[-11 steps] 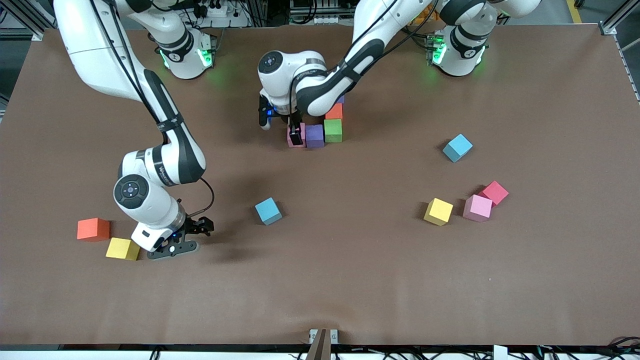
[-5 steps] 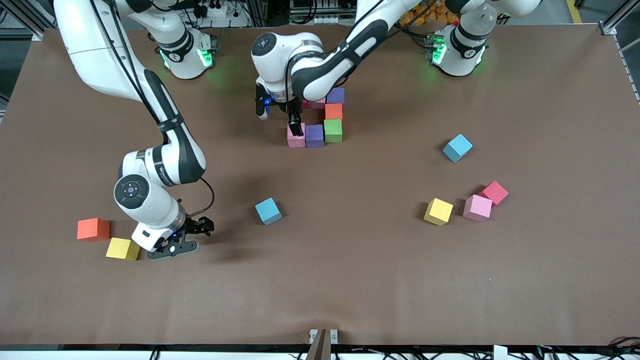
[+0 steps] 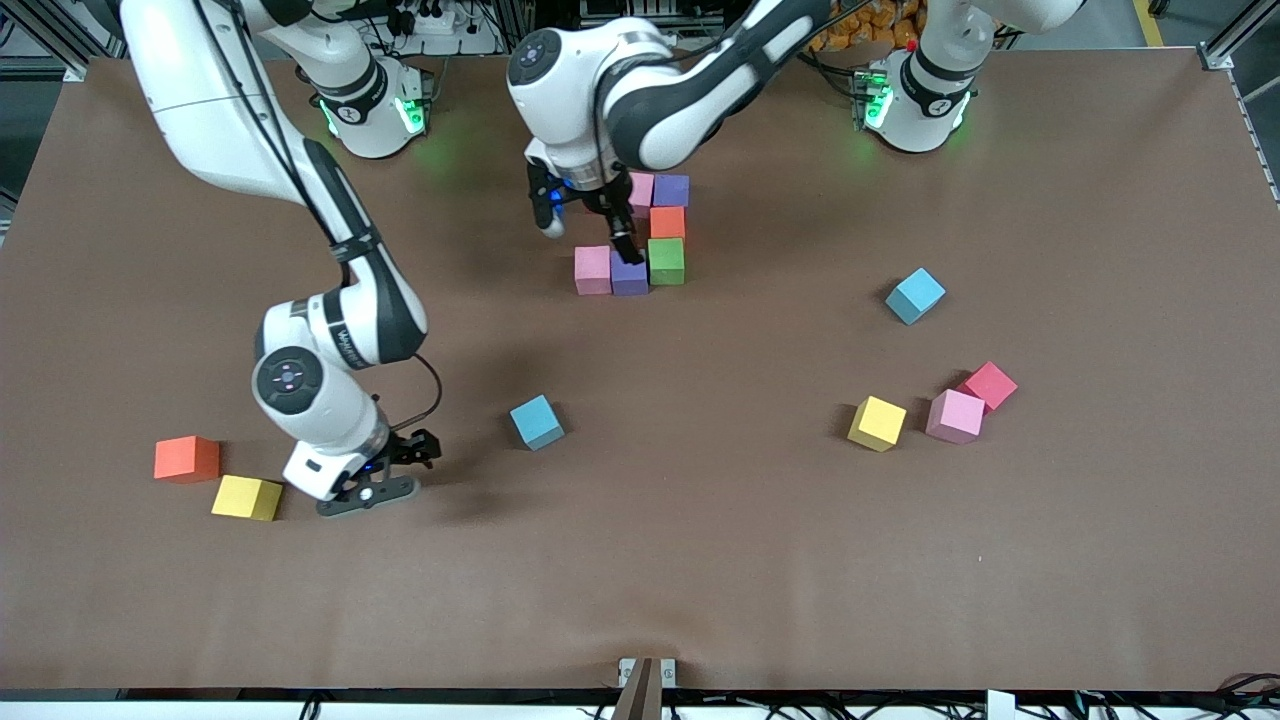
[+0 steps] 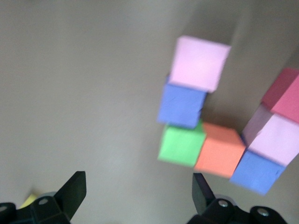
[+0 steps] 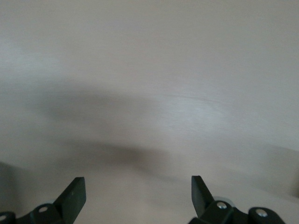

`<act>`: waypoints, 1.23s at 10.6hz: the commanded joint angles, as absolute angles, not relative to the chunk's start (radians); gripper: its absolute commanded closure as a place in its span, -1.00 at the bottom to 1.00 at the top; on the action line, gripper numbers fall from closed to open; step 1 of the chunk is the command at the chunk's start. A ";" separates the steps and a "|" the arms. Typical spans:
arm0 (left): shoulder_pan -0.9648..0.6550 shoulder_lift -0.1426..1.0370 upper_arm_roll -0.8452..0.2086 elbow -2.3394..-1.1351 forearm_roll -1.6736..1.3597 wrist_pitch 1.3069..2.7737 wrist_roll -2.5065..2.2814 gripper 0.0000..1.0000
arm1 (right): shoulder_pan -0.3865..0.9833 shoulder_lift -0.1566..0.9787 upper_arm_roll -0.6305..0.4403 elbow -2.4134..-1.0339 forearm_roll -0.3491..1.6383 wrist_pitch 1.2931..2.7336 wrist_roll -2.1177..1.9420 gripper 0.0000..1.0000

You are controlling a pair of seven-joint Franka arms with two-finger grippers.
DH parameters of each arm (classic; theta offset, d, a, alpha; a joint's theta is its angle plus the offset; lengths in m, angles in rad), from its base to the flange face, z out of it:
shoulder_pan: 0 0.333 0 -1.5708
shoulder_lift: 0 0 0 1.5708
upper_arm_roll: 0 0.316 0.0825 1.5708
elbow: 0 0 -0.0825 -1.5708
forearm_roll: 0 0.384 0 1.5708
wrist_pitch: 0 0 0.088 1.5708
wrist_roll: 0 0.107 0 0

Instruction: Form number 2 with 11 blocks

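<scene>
Left pincer (image 3: 585,228) open, empty, over partial multicoloured number 2 (image 3: 640,245).

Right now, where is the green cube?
In the front view, the green cube sits in the half-built figure near the robots' bases, beside a purple cube and touching the orange cube, which lies farther from the camera.

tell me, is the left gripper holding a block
No, the left gripper hangs open and empty above the pink block of the row.
</scene>
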State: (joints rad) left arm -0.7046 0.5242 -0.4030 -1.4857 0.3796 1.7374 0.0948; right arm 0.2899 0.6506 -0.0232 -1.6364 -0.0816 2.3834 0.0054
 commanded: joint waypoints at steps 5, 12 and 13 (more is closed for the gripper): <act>-0.401 0.422 -0.407 -1.437 0.354 1.580 0.097 -1.00 | 0.399 0.647 0.008 -1.611 -0.094 2.398 -0.262 -1.00; -0.111 0.414 -0.416 -1.505 0.344 1.591 -0.031 -1.00 | 0.477 0.673 0.086 -1.598 -0.012 2.401 -0.236 -1.00; -0.060 0.391 -0.417 -1.544 0.322 1.623 -0.031 -1.00 | 0.476 0.673 0.083 -1.600 -0.020 2.399 -0.239 -1.00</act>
State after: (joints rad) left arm -0.1397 0.4298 -0.3986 -1.4843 0.3607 1.5899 -0.0127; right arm 0.4752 0.6588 0.0864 -1.6133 -0.0243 2.4016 -0.2401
